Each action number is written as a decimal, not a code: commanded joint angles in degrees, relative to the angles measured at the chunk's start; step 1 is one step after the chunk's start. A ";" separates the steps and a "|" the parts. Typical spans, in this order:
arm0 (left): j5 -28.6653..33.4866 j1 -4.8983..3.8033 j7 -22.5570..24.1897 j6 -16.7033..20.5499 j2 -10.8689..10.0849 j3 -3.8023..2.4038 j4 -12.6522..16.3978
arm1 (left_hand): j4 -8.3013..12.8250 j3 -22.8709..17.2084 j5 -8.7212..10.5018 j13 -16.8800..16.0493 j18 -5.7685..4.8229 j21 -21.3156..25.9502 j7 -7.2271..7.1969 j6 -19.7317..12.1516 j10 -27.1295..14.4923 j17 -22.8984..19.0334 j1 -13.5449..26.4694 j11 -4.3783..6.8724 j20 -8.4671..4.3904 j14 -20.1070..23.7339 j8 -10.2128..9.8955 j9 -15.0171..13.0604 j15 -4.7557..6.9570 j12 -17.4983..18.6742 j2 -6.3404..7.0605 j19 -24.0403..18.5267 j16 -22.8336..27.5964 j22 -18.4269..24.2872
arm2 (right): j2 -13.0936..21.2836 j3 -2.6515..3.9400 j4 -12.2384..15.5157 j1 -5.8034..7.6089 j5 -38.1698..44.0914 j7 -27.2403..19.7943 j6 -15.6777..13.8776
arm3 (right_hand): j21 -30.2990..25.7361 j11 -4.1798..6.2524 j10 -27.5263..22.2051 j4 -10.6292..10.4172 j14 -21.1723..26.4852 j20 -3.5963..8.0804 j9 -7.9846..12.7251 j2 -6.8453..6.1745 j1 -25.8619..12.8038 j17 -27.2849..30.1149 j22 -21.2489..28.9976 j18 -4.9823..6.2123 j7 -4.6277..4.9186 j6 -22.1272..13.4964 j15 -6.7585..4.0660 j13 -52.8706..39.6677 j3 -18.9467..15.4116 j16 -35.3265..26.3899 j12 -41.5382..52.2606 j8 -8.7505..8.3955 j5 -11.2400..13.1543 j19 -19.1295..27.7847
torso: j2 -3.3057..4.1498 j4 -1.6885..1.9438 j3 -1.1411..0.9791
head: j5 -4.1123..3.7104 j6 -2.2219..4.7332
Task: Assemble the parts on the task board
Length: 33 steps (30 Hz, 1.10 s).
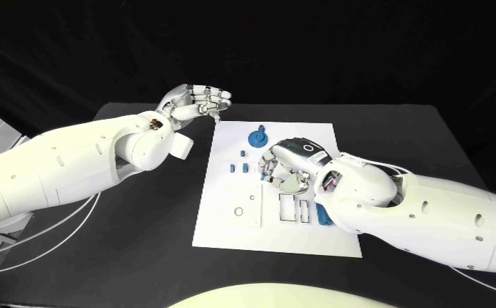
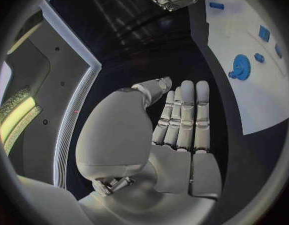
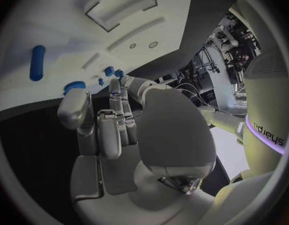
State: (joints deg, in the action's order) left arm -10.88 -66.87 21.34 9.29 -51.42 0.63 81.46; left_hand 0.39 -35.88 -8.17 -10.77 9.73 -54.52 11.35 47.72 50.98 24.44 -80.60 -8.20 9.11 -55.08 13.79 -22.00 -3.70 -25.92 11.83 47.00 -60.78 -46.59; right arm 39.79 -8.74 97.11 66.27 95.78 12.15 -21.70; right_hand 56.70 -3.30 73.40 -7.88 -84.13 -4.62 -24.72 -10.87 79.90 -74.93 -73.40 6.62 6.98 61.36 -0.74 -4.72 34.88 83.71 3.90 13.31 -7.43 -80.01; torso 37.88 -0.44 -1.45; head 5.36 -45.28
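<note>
The white task board [image 1: 271, 231] lies in the middle of the table. On it are a blue gear [image 1: 259, 137], small blue parts [image 1: 240, 167] near its left side and a longer blue part [image 1: 323, 215] by my right forearm. My right hand [image 1: 288, 160] hovers low over the board's middle, fingers bent down beside the small parts, with something between them [image 3: 113, 120]. My left hand [image 1: 196, 102] is raised off the board's far left corner, fingers straight and side by side [image 2: 182, 115], holding nothing. The gear [image 2: 239, 67] lies ahead of that hand.
The board has white recesses and slots [image 1: 294, 208] near its middle and small holes [image 1: 239, 211] on its left. Bare black table [image 1: 145, 222] surrounds the board. My right forearm [image 1: 413, 208] covers the board's right edge.
</note>
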 commanded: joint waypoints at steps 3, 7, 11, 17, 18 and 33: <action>0.57 -0.03 1.09 0.16 0.25 -0.04 0.24 | 0.22 0.34 -0.11 0.10 0.84 0.24 0.28 0.00 -0.47 -0.11 0.04 0.01 0.09 -0.13 0.36 0.08 -0.13 -0.36 -0.18 0.46 0.41 0.11 | -1.42 -0.14 -0.95 -1.37 2.34 0.20 -0.26 | 0.39 -0.17 -0.14 0.17 -3.19 -0.04 -1.59 -0.15 -0.28 -1.37 -0.14 -0.75 0.03 -0.23 -0.28 0.09 0.20 0.42 -0.32 0.05 0.04 -0.38 | 0.05 -0.04 -0.02 | 0.95 -0.33; 0.59 -0.03 1.14 0.14 0.31 -0.04 0.30 | 0.22 0.34 -0.11 0.10 0.84 0.24 0.28 0.00 -0.47 -0.11 0.04 0.01 0.09 -0.13 0.36 0.08 -0.13 -0.36 -0.18 0.46 0.41 0.11 | -2.31 -0.20 -1.54 -2.15 2.46 0.28 -0.32 | 0.44 -0.17 -0.13 0.18 -3.19 -0.05 -1.60 -0.12 -0.27 -1.38 -0.17 -0.76 0.04 -0.23 -0.27 0.10 0.23 0.43 -0.31 0.06 0.03 -0.41 | 0.11 -0.11 -0.06 | 1.14 -0.48; 0.60 -0.03 1.15 0.11 0.37 -0.04 0.34 | 0.22 0.34 -0.11 0.10 0.84 0.24 0.28 0.00 -0.47 -0.11 0.04 0.01 0.09 -0.13 0.36 0.08 -0.13 -0.36 -0.18 0.46 0.41 0.11 | -3.02 -0.24 -2.01 -2.67 2.62 0.30 -0.25 | 0.35 -0.17 -0.13 0.22 -3.21 -0.05 -1.62 -0.09 -0.25 -1.46 -0.13 -0.75 0.06 -0.23 -0.27 0.10 0.26 0.47 -0.29 0.06 0.00 -0.39 | 0.10 -0.12 -0.10 | 1.21 -0.75; 0.61 -0.03 1.18 0.03 0.40 -0.04 0.35 | -0.09 0.65 -0.09 0.18 0.81 0.45 0.29 -0.17 -0.60 -0.12 0.48 -0.03 0.17 -0.16 0.31 0.13 -0.21 -0.40 -0.15 0.44 0.42 0.24 | -3.54 -0.32 -2.44 -3.09 2.70 0.35 -0.06 | 0.35 -0.18 -0.13 0.25 -3.20 -0.05 -1.62 -0.09 -0.24 -1.40 -0.13 -0.75 0.07 -0.24 -0.26 0.11 0.28 0.45 -0.29 0.06 -0.02 -0.39 | 0.15 0.00 -0.14 | 1.49 -1.25; 0.61 -0.03 1.18 0.03 0.40 -0.04 0.35 | -0.13 0.70 -0.08 0.20 0.81 0.50 0.29 -0.21 -0.66 -0.12 0.55 -0.04 0.19 -0.16 0.30 0.14 -0.22 -0.39 -0.12 0.44 0.42 0.27 | -3.58 -0.33 -2.49 -3.13 2.71 0.35 -0.04 | 0.35 -0.18 -0.13 0.25 -3.20 -0.05 -1.62 -0.09 -0.24 -1.40 -0.13 -0.75 0.07 -0.24 -0.26 0.11 0.28 0.45 -0.29 0.06 -0.02 -0.39 | 0.14 -0.01 -0.13 | 1.52 -1.31; 0.52 -0.02 1.14 -0.15 0.37 -0.03 0.46 | -0.18 0.77 -0.10 0.23 0.81 0.57 0.28 -0.27 -0.74 -0.12 0.61 -0.04 0.20 -0.16 0.29 0.16 -0.23 -0.38 -0.10 0.44 0.41 0.33 | -4.40 -0.62 -3.71 -4.05 2.80 0.28 0.34 | 0.45 -0.25 -0.19 0.33 -3.22 -0.08 -1.65 -0.21 -0.35 -1.48 -0.20 -0.77 0.18 -0.36 -0.22 0.15 0.29 0.51 -0.27 0.02 -0.15 -0.46 | 0.12 -0.03 -0.04 | 1.95 -1.91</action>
State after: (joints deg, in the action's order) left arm -10.67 -66.87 21.63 9.43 -51.14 0.65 81.74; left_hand 0.31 -35.48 -8.17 -10.59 9.73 -54.30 11.35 47.72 50.57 24.39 -80.60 -8.20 9.33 -55.07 13.79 -21.93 -3.70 -25.91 11.83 47.21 -60.56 -46.31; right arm 35.47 -9.34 93.49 62.31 97.72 12.49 -21.76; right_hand 56.91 -3.29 73.40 -7.72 -84.13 -4.62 -26.30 -10.89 79.92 -74.91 -73.50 6.62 7.04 60.82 -0.74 -4.63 35.02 83.93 3.90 13.23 -7.27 -80.01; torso 38.00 -0.51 -1.55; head 7.25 -47.13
